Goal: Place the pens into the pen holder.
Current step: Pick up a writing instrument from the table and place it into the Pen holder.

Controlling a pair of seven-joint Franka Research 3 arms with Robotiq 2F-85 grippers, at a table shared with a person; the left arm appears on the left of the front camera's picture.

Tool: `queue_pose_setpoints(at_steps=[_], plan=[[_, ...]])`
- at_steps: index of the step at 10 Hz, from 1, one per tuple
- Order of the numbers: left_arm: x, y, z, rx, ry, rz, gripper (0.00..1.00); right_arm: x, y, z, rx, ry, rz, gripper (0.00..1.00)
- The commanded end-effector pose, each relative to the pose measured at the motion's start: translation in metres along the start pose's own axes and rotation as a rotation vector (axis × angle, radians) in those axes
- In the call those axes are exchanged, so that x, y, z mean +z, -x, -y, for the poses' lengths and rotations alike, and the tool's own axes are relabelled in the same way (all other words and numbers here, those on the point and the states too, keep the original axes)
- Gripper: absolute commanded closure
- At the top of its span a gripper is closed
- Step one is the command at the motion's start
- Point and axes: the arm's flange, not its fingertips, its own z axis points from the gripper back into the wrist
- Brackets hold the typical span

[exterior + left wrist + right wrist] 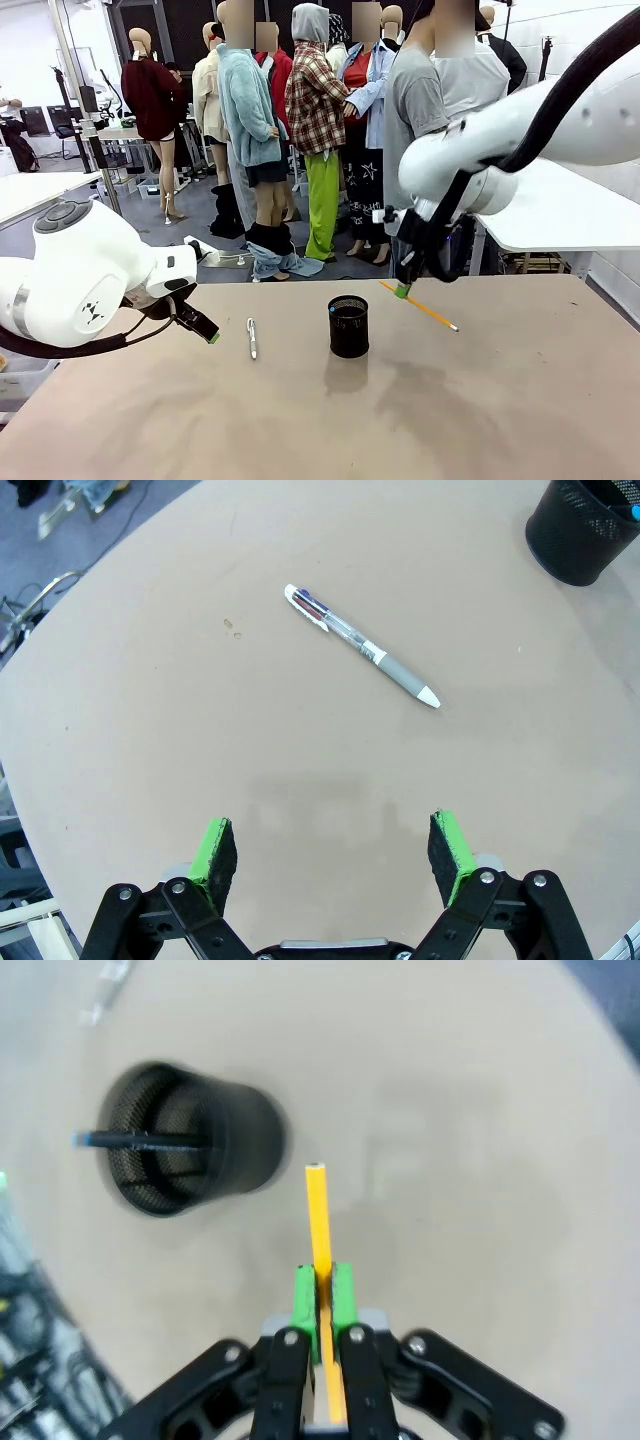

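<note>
My left arm [80,280] is a glossy white shell, a grey cap [65,213] on top of it, a small black mark [92,312] on its side, a black cable [60,351] looped under it. My left gripper [332,845] is black with round bolts [122,892] and green pads [213,848].

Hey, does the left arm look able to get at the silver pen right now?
Probably yes: the left gripper is open and the silver pen lies flat just ahead, nothing between them.
</note>
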Motion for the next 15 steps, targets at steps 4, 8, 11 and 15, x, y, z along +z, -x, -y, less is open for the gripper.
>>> queue_pose_setpoints(at_steps=[4,8,11,15], plan=[[0.001,0.001,-0.002,0.005,0.000,0.002,0.00,0.028,0.015,-0.028,0.453,-0.306,0.308,1.00],[0.001,0.001,-0.002,0.005,0.000,0.002,0.00,0.021,-0.029,-0.045,0.720,-0.455,0.535,1.00],[0.001,0.001,-0.002,0.005,0.000,0.002,0.00,0.012,-0.060,-0.046,0.812,-0.484,0.537,1.00],[0.001,0.001,-0.002,0.005,0.000,0.002,0.00,-0.002,-0.080,-0.031,0.838,-0.433,0.569,1.00]])
